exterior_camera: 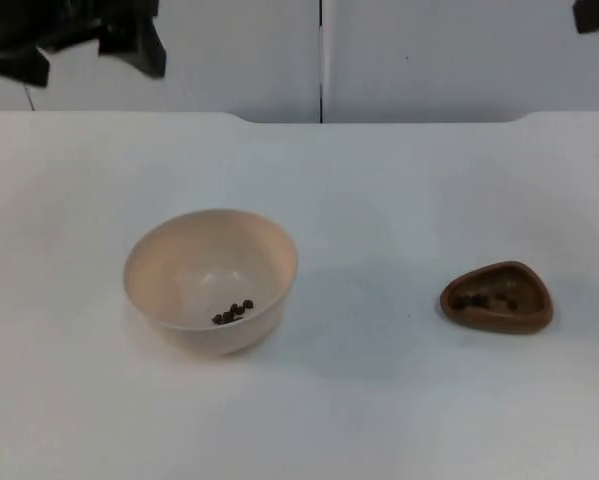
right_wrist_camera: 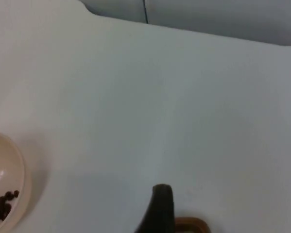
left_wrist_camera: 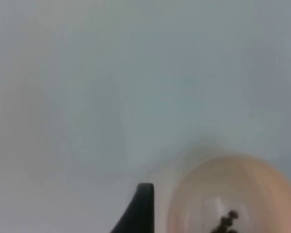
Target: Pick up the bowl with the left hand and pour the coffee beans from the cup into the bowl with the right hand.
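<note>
My left hand [exterior_camera: 99,40] hangs high over the table's far left corner, in front of the wall [exterior_camera: 429,50], well apart from everything on the table [exterior_camera: 379,180]. It is partly open. My right hand [exterior_camera: 594,15] is up at the far right corner, barely past the edge of the top view, and I cannot tell its state. Neither hand touches or holds anything.

The bowl [exterior_camera: 210,280] stands upright on the table, left of the middle and nearer the front edge than the far one. It is round and cream-coloured, its mouth facing straight up, so it has no long axis to speak of. A small cluster of beans [exterior_camera: 232,312] lies on its inner floor, toward the side nearest the front edge. From my left wrist the bowl [left_wrist_camera: 237,194] sits just beside my fingertip [left_wrist_camera: 140,208], with the beans [left_wrist_camera: 226,221] dark against its inside. From my right wrist I see the bowl's rim [right_wrist_camera: 11,170] and the beans [right_wrist_camera: 2,204] in it.

The cup [exterior_camera: 497,297] rests on the table toward the right edge, well apart from the bowl. It is brown, shallow and roughly triangular with rounded corners, mouth up. Its long axis runs left to right along the table, the narrower rounded end toward the bowl. A few dark beans lie inside it. From my right wrist its brown rim [right_wrist_camera: 194,224] shows next to my fingertip [right_wrist_camera: 160,208].
</note>
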Robot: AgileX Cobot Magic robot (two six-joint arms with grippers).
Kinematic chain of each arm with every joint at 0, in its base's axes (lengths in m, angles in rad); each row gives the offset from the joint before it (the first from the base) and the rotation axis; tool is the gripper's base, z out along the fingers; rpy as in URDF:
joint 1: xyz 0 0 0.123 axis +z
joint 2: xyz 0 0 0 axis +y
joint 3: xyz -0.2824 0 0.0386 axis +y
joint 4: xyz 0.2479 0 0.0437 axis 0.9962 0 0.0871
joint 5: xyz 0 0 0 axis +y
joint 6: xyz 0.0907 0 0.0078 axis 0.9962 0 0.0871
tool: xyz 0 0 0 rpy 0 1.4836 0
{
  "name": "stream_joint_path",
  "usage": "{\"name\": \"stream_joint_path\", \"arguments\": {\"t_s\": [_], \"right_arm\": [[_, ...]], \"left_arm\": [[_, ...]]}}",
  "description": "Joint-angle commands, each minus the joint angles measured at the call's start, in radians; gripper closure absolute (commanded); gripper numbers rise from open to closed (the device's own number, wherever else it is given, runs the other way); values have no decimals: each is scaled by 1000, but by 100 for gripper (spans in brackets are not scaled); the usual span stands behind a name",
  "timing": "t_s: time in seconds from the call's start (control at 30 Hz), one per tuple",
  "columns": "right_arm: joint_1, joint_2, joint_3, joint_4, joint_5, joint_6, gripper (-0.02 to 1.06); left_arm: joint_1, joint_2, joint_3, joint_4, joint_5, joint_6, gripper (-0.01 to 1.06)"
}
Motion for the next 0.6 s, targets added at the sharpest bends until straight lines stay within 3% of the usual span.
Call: {"name": "stream_joint_path", "arguments": {"t_s": [0.0, 0.33, 0.57], "right_arm": [[6, -58, 5, 2, 39, -14, 34], [6, -220, 5, 15, 109, -14, 34], [6, -326, 5, 15, 177, -14, 34]], "left_arm": [[2, -85, 1, -1, -4, 5, 18], [2, -324, 1, -1, 21, 9, 18], [2, -417, 1, -5, 137, 73, 18]]}}
